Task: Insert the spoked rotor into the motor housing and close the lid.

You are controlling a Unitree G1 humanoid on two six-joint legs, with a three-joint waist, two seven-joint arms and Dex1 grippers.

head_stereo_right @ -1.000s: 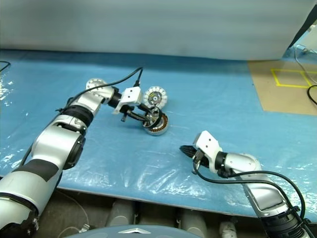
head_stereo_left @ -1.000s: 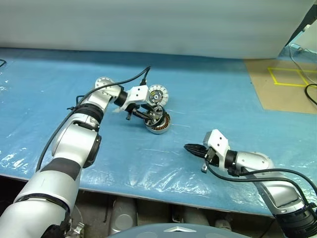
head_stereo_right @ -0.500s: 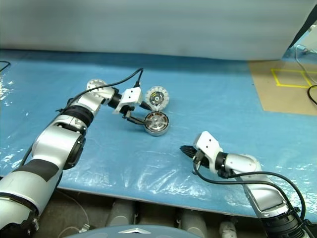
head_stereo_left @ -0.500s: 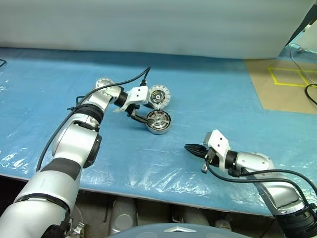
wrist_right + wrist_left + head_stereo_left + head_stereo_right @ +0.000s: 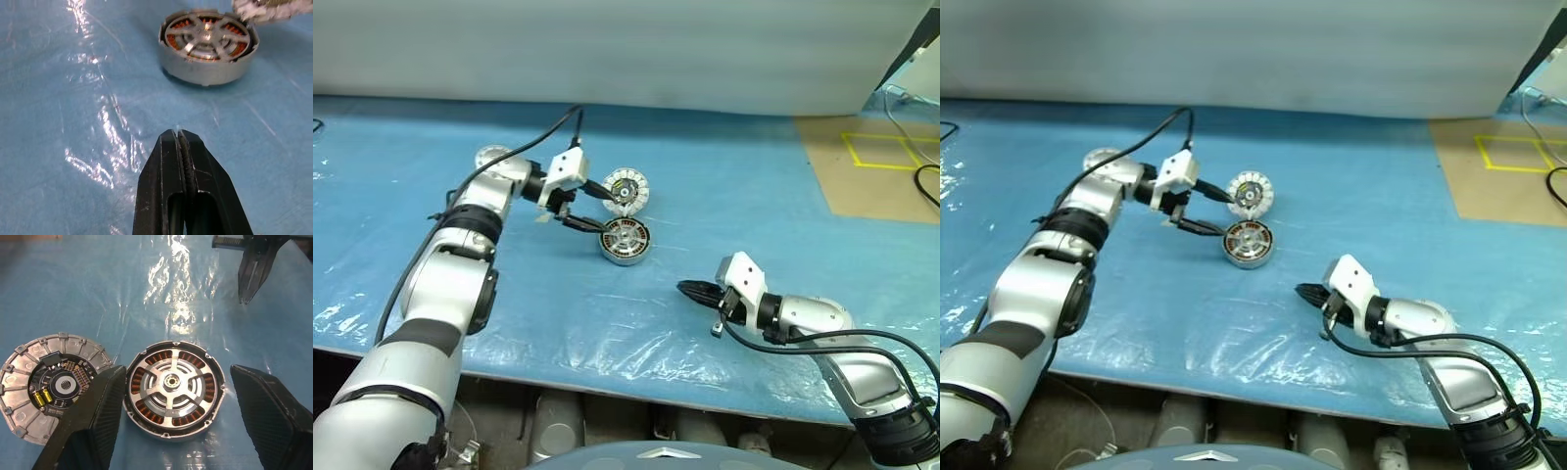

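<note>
Left wrist view looks down between two spread black fingers (image 5: pixel 93 426) at the motor housing (image 5: pixel 172 390), which sits flat on the blue plastic sheet (image 5: pixel 122 293). The spoked rotor (image 5: pixel 171 382) lies seated inside it: silver spokes run from a small centre hub to the rim, and copper-brown windings show through the gaps. The fingers stand on either side of the housing, one just beside its rim, the other apart from it; neither can be seen pressing on it, and nothing is held between them.

Just beside the housing, and partly behind one finger, lies the lid (image 5: pixel 46 391), with its toothed pale rim and dark centre facing up (small yellow parts show on the dark centre). It is off the housing, resting on the sheet.

From the head cameras, the left gripper (image 5: pixel 589 209) reaches in from the robot's left with its jaws apart, its tips near both the housing (image 5: pixel 626 241) and the lid (image 5: pixel 626 189), which lies just behind the housing.

Well apart from these, nearer the robot and to its right, the right gripper (image 5: pixel 691 290) points toward the housing from low over the sheet. Its fingers (image 5: pixel 183 196) are pressed together with nothing between them.
</note>
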